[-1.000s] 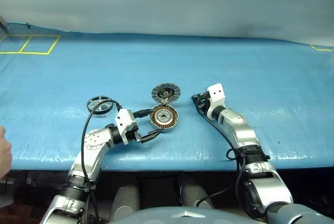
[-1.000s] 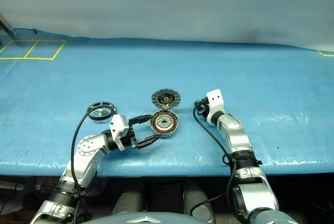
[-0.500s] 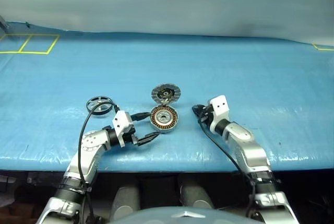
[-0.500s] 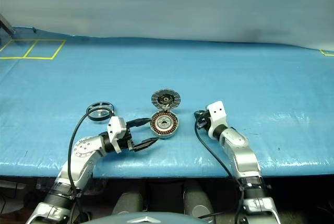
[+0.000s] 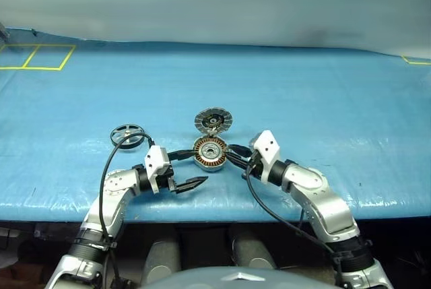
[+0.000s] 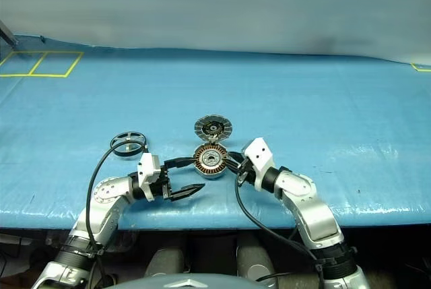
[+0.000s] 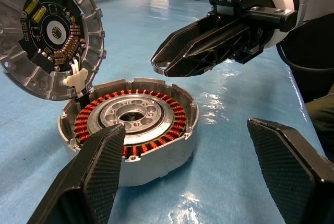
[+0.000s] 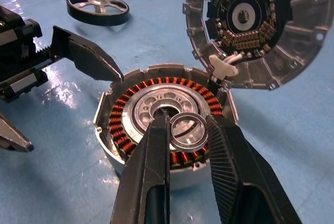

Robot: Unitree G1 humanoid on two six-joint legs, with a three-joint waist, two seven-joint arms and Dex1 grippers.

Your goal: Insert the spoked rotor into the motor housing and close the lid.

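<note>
The motor housing (image 5: pixel 211 152) lies on the blue table with its copper winding ring (image 8: pixel 120 130) facing up. Its hinged lid (image 5: pixel 213 120) stands open behind it, dark inner face showing. The spoked rotor (image 5: pixel 128 134) lies flat on the table to the housing's left, beyond my left arm. Left of the housing, my left gripper (image 5: pixel 195 166) is open, its fingers (image 7: pixel 99 151) level with the housing's side and nothing between them. My right gripper (image 8: pixel 188 125) is shut on a thin metal ring (image 8: pixel 187 130), held just over the housing's right rim.
Blue sheeting (image 5: pixel 323 93) covers the table, whose front edge (image 5: pixel 222 201) runs just below both grippers. Yellow tape squares (image 5: pixel 37 56) mark the far left corner. Black cables loop beside each wrist.
My right gripper has swung toward the table's front edge and to the left, from well right of the housing to its right rim, still shut on the ring. The left gripper has stayed put.
</note>
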